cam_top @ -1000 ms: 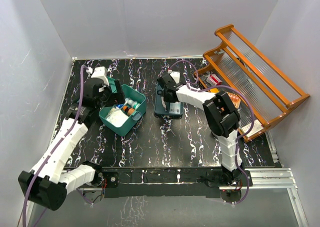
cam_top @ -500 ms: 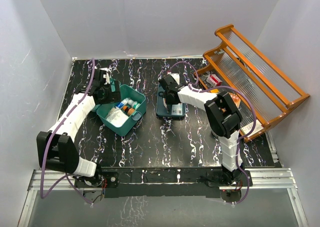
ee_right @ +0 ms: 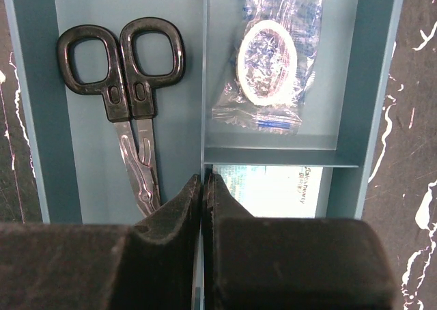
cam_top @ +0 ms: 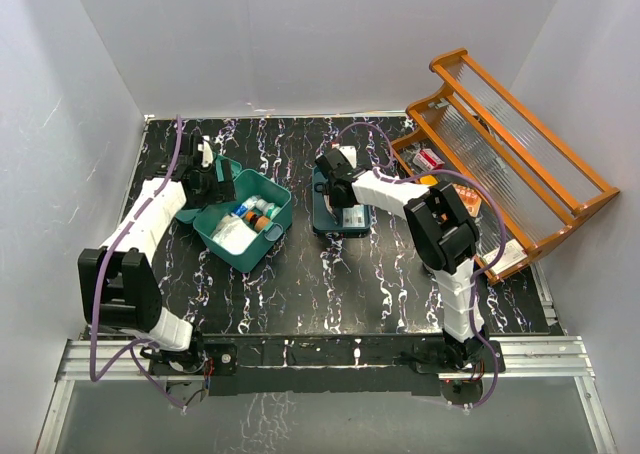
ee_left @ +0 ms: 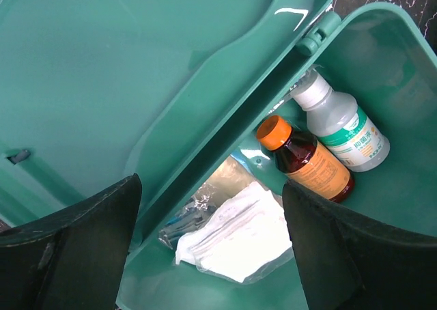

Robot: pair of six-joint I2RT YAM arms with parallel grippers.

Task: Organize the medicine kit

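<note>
The teal-green medicine kit (cam_top: pixel 284 217) stands open at the left of the table, its lid (ee_left: pixel 136 71) raised. Inside lie an amber bottle with an orange cap (ee_left: pixel 307 161), a white bottle with a green label (ee_left: pixel 345 124) and a white gauze packet (ee_left: pixel 239 231). My left gripper (cam_top: pixel 205 181) is open at the kit's back left; in the left wrist view the gripper (ee_left: pixel 212 255) straddles the lid's lower edge. My right gripper (cam_top: pixel 340 187) is shut on the middle divider of the flat dark-teal tray (cam_top: pixel 330 224); the right wrist view shows the gripper (ee_right: pixel 203 180) pinching it.
The tray holds black-handled scissors (ee_right: pixel 130 85), a wrapped tape roll (ee_right: pixel 268 64) and a white printed packet (ee_right: pixel 273 190). An orange wooden rack (cam_top: pixel 520 164) leans at the right, with a small red and white box (cam_top: pixel 428 158) beneath it. White walls enclose the table.
My left arm has come down, its gripper still at the kit's lid at the rear left. My right gripper has stayed on the tray.
</note>
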